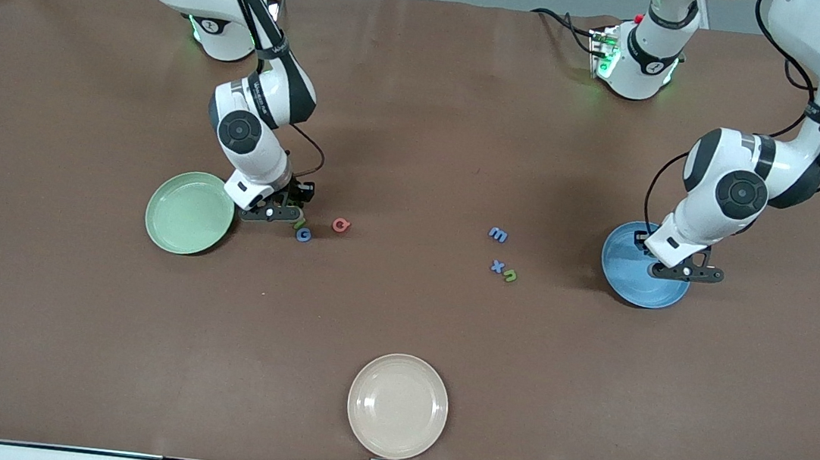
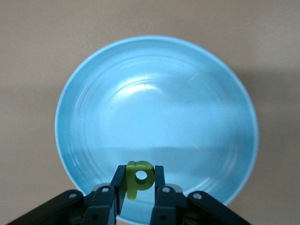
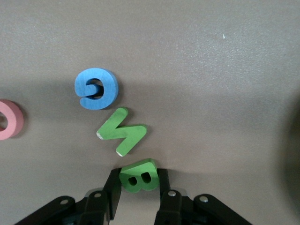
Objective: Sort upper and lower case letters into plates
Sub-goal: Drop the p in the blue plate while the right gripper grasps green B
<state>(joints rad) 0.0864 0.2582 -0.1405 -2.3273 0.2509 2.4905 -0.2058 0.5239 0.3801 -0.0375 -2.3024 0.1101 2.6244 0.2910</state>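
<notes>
From across the table, the right gripper (image 1: 288, 213) sits low between the pale green round plate (image 1: 189, 212) and the small blue letter G (image 1: 303, 234), while the left gripper (image 1: 687, 273) hangs over the bright blue round plate (image 1: 638, 273). The left wrist view shows it pinching a small green letter p (image 2: 138, 178) upright, presumably for dropping. The right wrist view shows fingers bracketing the flat green letter B (image 3: 139, 176), touching it, beside the green N (image 3: 121, 132).

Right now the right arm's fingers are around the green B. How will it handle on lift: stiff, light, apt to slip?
Green B looks like a thick, flat, hard-edged block, so probably stiff and light. The right gripper has fingers on its two opposite ends, so it may pivot. Green N lies very close beside it; lifting could nudge it.
</notes>
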